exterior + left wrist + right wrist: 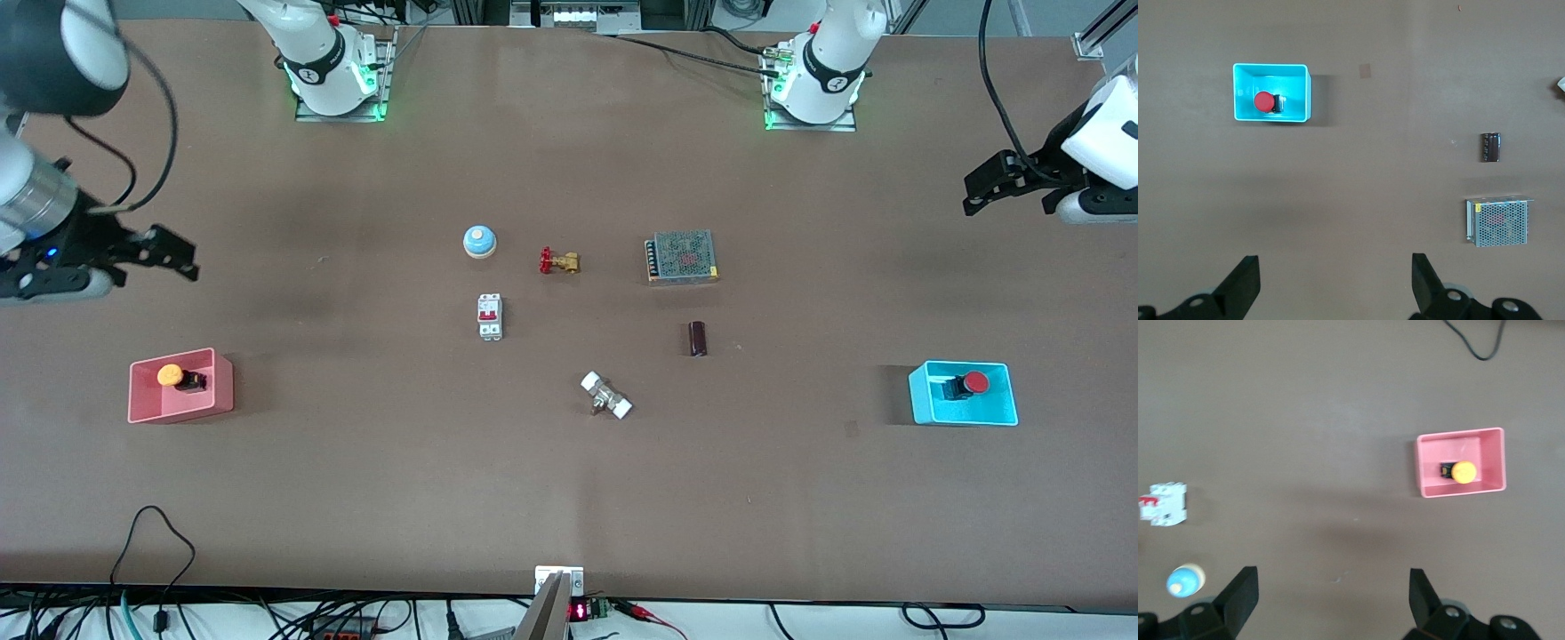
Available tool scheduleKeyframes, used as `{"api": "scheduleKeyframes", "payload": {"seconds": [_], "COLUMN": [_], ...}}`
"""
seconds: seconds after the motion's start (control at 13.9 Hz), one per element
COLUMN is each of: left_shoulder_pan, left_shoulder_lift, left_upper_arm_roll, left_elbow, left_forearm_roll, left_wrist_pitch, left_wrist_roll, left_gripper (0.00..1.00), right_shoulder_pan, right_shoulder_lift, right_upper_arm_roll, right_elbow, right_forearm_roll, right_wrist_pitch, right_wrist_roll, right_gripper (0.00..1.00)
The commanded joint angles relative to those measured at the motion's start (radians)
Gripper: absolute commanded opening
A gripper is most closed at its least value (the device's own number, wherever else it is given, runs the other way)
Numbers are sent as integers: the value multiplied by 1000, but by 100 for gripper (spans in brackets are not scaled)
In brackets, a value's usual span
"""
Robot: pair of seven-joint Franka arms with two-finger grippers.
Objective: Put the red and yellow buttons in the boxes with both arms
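Observation:
The yellow button (171, 375) lies in the pink-red box (142, 411) toward the right arm's end of the table. It also shows in the right wrist view (1464, 471), inside the pink-red box (1426, 470). The red button (976, 383) lies in the cyan box (965, 420) toward the left arm's end. It also shows in the left wrist view (1263, 102), inside the cyan box (1239, 93). My right gripper (182, 260) (1333, 597) is open and empty, up over bare table beside the pink-red box. My left gripper (973, 200) (1336, 280) is open and empty, up over bare table beside the cyan box.
In the middle of the table lie a blue dome bell (479, 241), a brass valve with a red handle (559, 261), a white circuit breaker (490, 316), a mesh power supply (682, 257), a dark cylinder (698, 339) and a white-ended fitting (606, 396).

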Motion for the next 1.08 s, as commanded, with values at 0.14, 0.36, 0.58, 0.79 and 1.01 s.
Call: {"api": "scheduleKeyframes", "payload": {"seconds": [0.14, 0.36, 0.58, 0.79, 1.01], "left_shoulder_pan": [2, 4, 4, 5, 5], "left_shoulder_lift": [13, 37, 37, 37, 37], "left_upper_arm_roll": [8, 8, 8, 8, 9], "left_elbow": [24, 60, 61, 63, 63], "left_forearm_roll": [-10, -10, -10, -12, -12], "left_wrist_pitch": [-34, -34, -51, -60, -61], "left_wrist_roll": [13, 10, 11, 13, 13], "left_gripper": [100, 100, 100, 100, 100], "right_shoulder_pan": [82, 161, 159, 159, 159], "right_shoulder_lift": [14, 26, 26, 26, 26], "right_upper_arm_roll": [-3, -109, -111, -111, -111], "right_elbow": [41, 58, 56, 56, 58], "right_forearm_roll": [9, 14, 14, 6, -9], "right_wrist_pitch": [-29, -31, -31, -40, -71], "right_wrist_roll": [63, 65, 69, 71, 91], "right_gripper": [100, 100, 100, 100, 100]}}
